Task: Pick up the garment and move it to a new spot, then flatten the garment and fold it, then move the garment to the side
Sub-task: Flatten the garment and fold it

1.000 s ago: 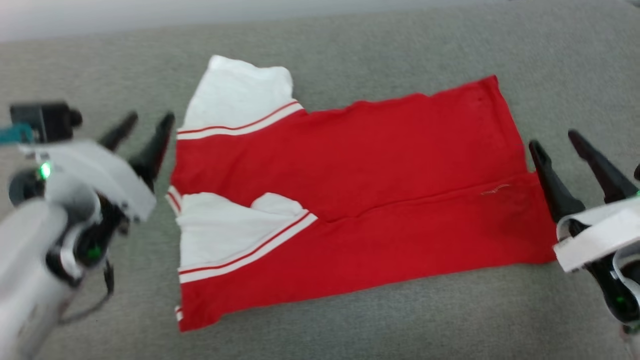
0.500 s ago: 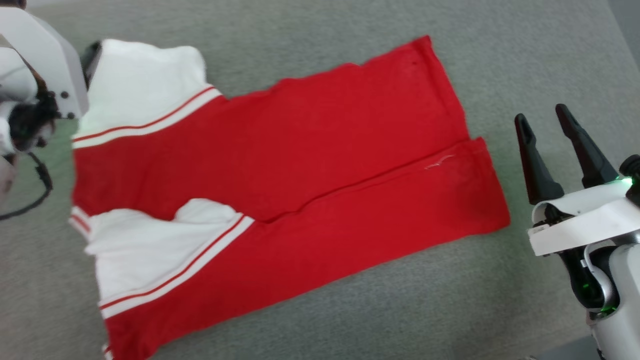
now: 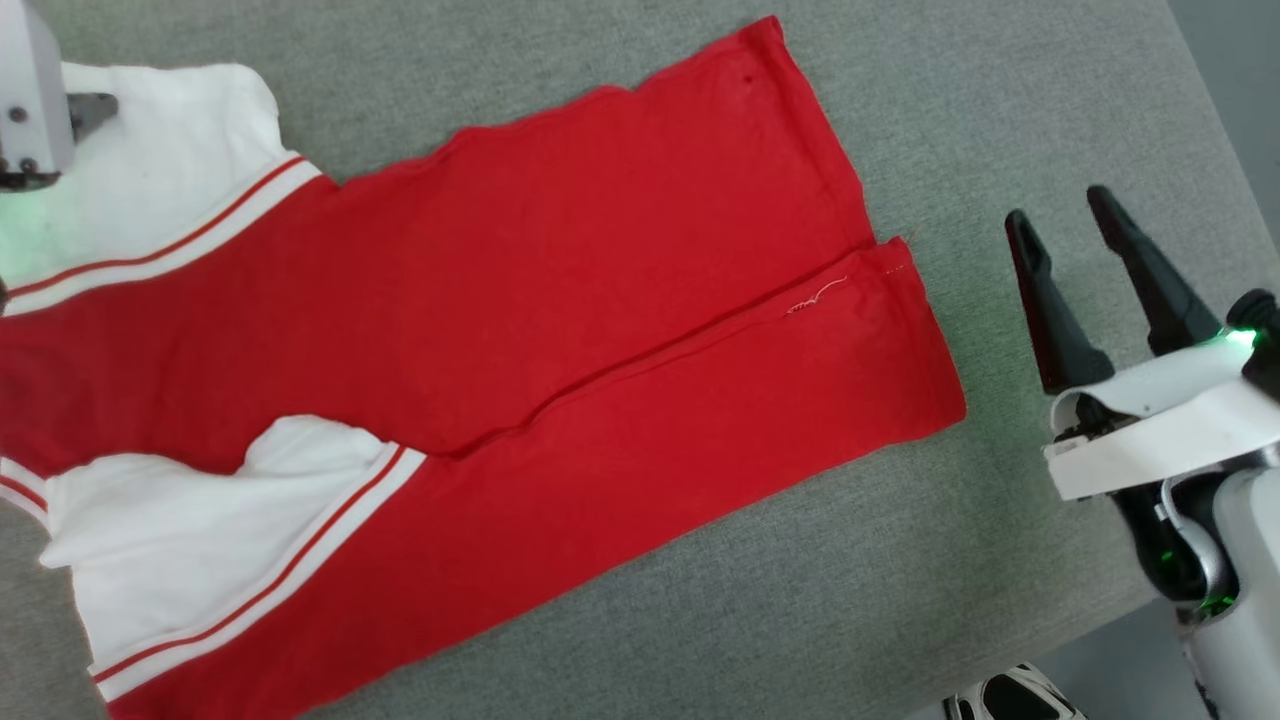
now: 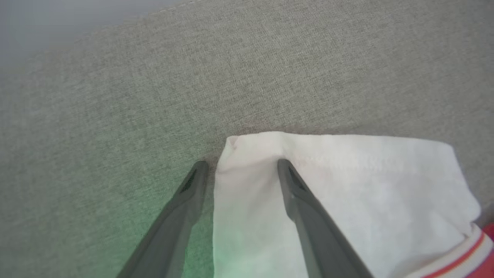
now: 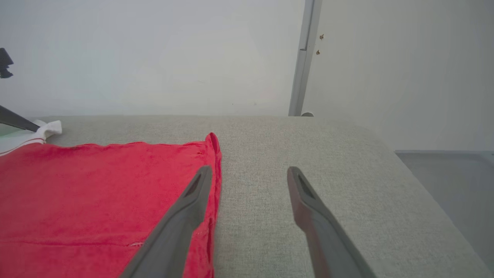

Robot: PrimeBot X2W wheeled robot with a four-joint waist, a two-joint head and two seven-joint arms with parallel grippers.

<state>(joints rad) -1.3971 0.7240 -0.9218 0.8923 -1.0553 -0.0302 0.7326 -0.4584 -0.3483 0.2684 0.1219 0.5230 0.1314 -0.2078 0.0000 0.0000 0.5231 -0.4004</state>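
Observation:
The garment (image 3: 520, 330) lies flat on the grey padded surface (image 3: 700, 620), folded lengthwise, red with white sleeves and striped trim at the left. My left gripper (image 4: 241, 164) is open at the far white sleeve (image 4: 347, 185), its fingers either side of the sleeve's corner; one finger rests on the cloth, the other on the grey surface. Its pale body (image 3: 30, 100) shows at the head view's top left. My right gripper (image 3: 1058, 206) is open and empty, just right of the red hem (image 3: 900, 330). In the right wrist view that gripper (image 5: 250, 170) has its left finger over the hem edge (image 5: 214, 162).
The padded surface ends at the right, with grey floor (image 3: 1235, 90) beyond. A black and white object (image 3: 1010, 695) shows below the front edge. A pale wall and a vertical post (image 5: 305, 58) stand behind the surface.
The head camera has swung, shifting the whole picture left. My left gripper has moved from beside the garment's left edge up to the far white sleeve's corner. The right gripper stays beside the hem.

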